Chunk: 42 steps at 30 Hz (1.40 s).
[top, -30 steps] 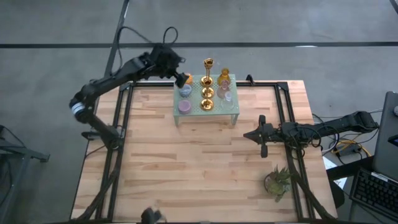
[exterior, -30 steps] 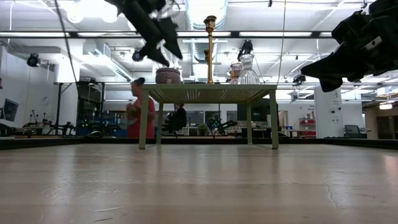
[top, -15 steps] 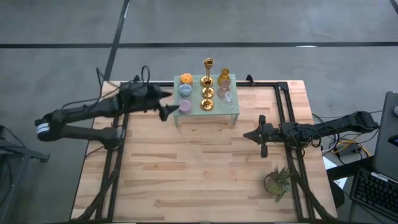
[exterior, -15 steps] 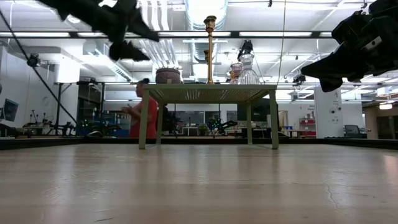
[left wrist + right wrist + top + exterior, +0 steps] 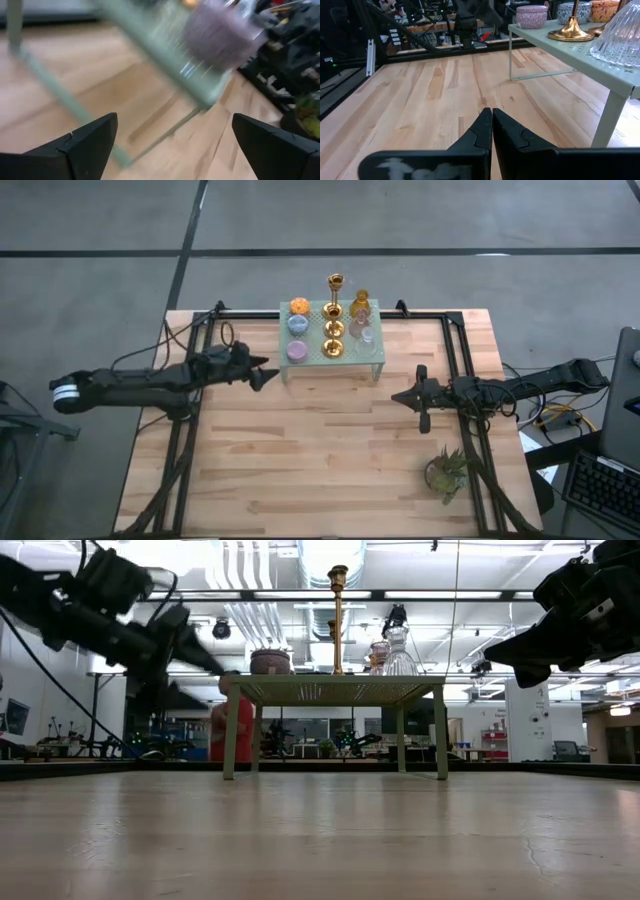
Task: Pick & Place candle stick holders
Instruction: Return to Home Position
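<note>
The pale green mesh rack [image 5: 333, 360] stands on its legs at the table's far middle. On it stand an orange cup [image 5: 299, 306], a blue cup [image 5: 298, 325], a purple cup [image 5: 297, 351], a tall gold holder [image 5: 335, 284], two low gold holders [image 5: 333, 338], an amber cup [image 5: 360, 305] and a clear cup [image 5: 366, 335]. My left gripper [image 5: 268, 373] is open and empty, just left of the rack's near left leg, about level with its top [image 5: 200, 678]. Its wrist view shows the purple cup [image 5: 220, 32] ahead. My right gripper [image 5: 415, 398] is shut and empty, right of the rack's near end.
A small green potted plant [image 5: 445, 470] stands near the table's near right corner. Bare wood [image 5: 300, 460] lies between the arms and toward the near edge. A person in red [image 5: 235, 730] stands in the room behind the table.
My left gripper has drawn away from the orange cup at the rack's far left corner. It has swung toward the table's left and near edges and come down to about the level of the rack's top. The orange cup stays standing on the rack.
</note>
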### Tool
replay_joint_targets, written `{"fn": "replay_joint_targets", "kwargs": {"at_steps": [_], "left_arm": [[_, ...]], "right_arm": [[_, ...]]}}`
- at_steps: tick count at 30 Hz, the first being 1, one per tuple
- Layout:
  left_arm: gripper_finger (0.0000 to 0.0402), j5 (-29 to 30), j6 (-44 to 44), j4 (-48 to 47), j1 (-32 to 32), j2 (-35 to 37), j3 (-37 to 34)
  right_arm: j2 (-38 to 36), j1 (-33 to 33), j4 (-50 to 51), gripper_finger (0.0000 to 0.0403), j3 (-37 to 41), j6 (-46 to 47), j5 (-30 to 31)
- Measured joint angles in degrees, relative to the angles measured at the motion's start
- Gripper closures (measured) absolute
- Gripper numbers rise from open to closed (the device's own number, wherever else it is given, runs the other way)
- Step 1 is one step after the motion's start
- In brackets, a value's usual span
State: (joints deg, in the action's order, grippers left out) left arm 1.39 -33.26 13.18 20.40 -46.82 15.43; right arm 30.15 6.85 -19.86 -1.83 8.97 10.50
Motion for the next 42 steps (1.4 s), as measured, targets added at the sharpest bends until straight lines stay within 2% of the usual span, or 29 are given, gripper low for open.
{"fn": "replay_joint_targets", "kwargs": {"at_steps": [6,12,18,21,24,26,31,34,37,42], "left_arm": [[0.0005,0.6,-5.5,0.4,0.5,0.0,-4.7],[0.0005,0.2,-1.2,1.0,0.0,-0.2,-5.5],[0.0005,0.2,-0.8,3.3,-0.1,-0.6,-5.5],[0.0021,0.6,3.2,5.4,-0.4,-0.6,-5.5],[0.0070,0.6,7.1,6.5,-0.7,-0.5,-5.4],[0.0121,0.7,8.1,6.5,-0.8,-0.4,-5.4],[0.0281,0.8,10.3,7.2,-2.6,-0.4,-5.7],[0.0375,0.9,10.5,12.0,-5.3,0.0,-6.9],[0.0387,0.7,14.5,17.2,-9.3,1.4,-8.8],[0.0389,0.7,23.8,17.2,-13.7,5.8,-10.3]], "right_arm": [[0.0,0.0,0.0,0.0394,0.0,0.0,0.0],[0.0,0.0,0.0,0.0394,0.0,0.0,0.0],[0.0,0.0,0.0,0.0394,0.0,0.0,0.0],[0.0,0.0,0.0,0.0394,0.0,0.0,0.0],[0.0,0.0,0.0,0.0394,0.0,0.0,0.0],[0.0,0.0,0.0,0.0394,0.0,0.0,0.0],[0.0,0.0,0.0,0.0394,0.0,0.0,0.0],[0.0,0.0,0.0,0.0394,0.0,0.0,0.0],[0.0,0.0,0.0,0.0394,0.0,0.0,0.0],[0.0,0.0,0.0,0.0394,0.0,0.0,0.0]]}}
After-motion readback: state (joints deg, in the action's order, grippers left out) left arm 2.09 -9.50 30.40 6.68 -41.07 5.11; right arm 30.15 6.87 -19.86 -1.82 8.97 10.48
